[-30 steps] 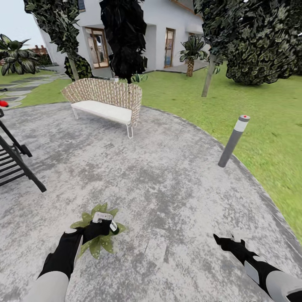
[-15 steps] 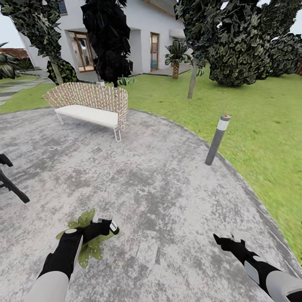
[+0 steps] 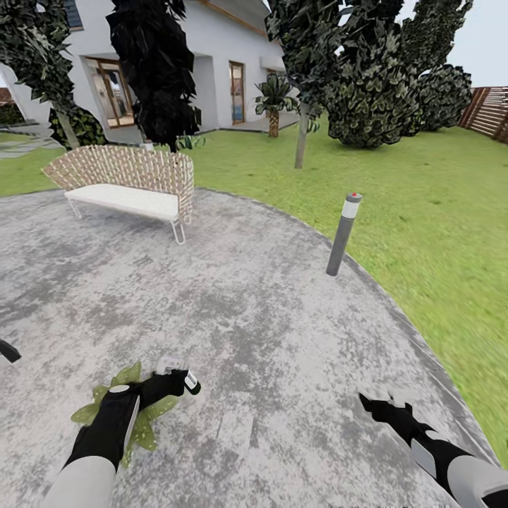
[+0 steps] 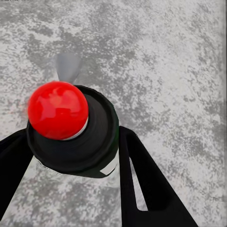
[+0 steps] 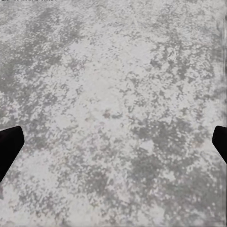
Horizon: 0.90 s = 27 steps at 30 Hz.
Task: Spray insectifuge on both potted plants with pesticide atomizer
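In the head view my left gripper (image 3: 166, 384) is shut on the pesticide atomizer (image 3: 186, 382), a slim dark bottle with a white label and red spray head, held low over the grey paved patio (image 3: 254, 310). One potted plant (image 3: 127, 374) spreads its pointed green leaves under my left forearm; its pot is hidden. The left wrist view looks down on the atomizer (image 4: 80, 142) with its red top, black fingers (image 4: 142, 175) on both sides. My right gripper (image 3: 377, 402) hovers open above bare paving, its fingertips (image 5: 9, 146) far apart at the edges of the right wrist view.
A wicker bench (image 3: 123, 180) stands at the patio's far left. A grey bollard lamp (image 3: 343, 233) rises at the patio edge, with lawn (image 3: 437, 233) beyond. Trees, a palm (image 3: 274, 95), a white house and a wooden fence (image 3: 490, 113) lie behind. A black bar (image 3: 7, 351) pokes in at left.
The whole view has swung to the right, so bench, lamp and plant sit further left. The plant now lies more under my left forearm. Both grippers keep their poses.
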Motion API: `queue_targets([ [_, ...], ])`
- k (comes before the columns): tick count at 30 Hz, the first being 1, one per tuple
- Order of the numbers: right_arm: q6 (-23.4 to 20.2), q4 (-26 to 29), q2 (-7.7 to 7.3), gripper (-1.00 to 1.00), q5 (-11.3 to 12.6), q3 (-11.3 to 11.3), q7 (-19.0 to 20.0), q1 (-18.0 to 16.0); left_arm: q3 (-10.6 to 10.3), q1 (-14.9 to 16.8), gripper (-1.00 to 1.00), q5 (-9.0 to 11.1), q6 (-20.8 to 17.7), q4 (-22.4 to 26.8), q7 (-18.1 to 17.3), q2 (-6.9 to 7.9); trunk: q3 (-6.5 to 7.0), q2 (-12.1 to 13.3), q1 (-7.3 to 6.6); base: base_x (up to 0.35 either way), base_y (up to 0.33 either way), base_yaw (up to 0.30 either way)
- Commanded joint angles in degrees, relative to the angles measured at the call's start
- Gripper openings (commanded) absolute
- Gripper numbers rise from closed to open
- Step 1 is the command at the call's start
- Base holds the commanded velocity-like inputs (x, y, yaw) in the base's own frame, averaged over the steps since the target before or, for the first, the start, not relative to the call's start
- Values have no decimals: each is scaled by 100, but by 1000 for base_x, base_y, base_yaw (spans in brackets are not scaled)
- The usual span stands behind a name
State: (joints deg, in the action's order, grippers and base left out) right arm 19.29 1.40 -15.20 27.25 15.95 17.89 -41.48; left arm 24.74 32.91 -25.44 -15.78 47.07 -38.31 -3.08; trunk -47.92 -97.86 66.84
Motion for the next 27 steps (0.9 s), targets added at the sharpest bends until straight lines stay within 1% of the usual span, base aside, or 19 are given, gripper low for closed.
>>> queue_targets([
  [1,14,-8,-1,100,61,40,31,-6,32,5,-100,-21,-39,13,-45,-9,-16,-44,22,0,0,-177],
  [27,14,-8,-1,100,61,40,31,-5,32,3,-100,-20,-33,7,-38,-17,-326,-1087,593,0,0,-156],
])
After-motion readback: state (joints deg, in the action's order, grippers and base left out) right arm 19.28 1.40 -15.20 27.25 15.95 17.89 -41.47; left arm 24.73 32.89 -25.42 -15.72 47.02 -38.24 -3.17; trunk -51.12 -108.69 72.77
